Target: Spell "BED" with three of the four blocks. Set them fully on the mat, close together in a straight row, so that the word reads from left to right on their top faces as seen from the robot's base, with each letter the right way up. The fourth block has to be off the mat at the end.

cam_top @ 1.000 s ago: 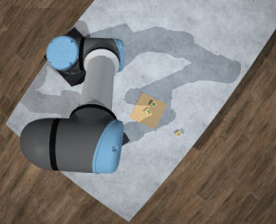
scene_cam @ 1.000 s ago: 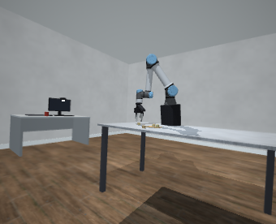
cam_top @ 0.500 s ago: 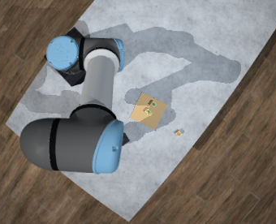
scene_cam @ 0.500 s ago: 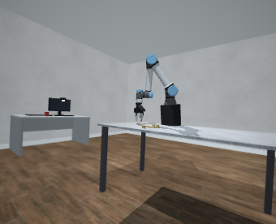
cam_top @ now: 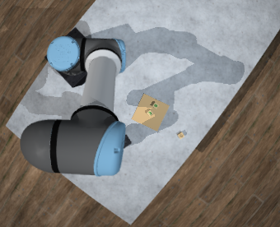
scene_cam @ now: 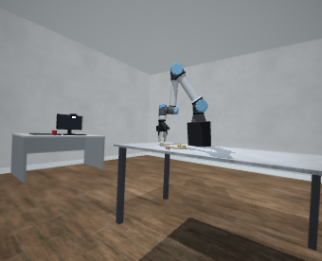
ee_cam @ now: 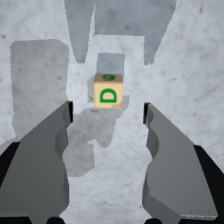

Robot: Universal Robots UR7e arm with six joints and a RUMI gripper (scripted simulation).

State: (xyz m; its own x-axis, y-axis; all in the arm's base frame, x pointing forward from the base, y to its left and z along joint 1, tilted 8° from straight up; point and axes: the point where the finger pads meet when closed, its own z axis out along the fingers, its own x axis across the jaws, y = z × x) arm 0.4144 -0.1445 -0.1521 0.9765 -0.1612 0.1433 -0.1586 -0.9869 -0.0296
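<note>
In the wrist view a tan block with a green D (ee_cam: 108, 91) on its top face lies on the grey table top, off the mat. My gripper (ee_cam: 108, 103) hangs above it, open and empty, with the block showing between and a little ahead of the two fingers. In the side view the gripper (scene_cam: 162, 136) hovers over the table's left end, above a small block (scene_cam: 162, 144). In the overhead view the tan mat (cam_top: 150, 112) holds blocks with green letters (cam_top: 150, 112), too small to read. There my arm hides the gripper.
Another small block (cam_top: 180, 134) lies on the table off the mat, toward the table's edge. The robot base (cam_top: 71, 53) stands at the far side. A second desk with a monitor (scene_cam: 68, 122) stands away to the left.
</note>
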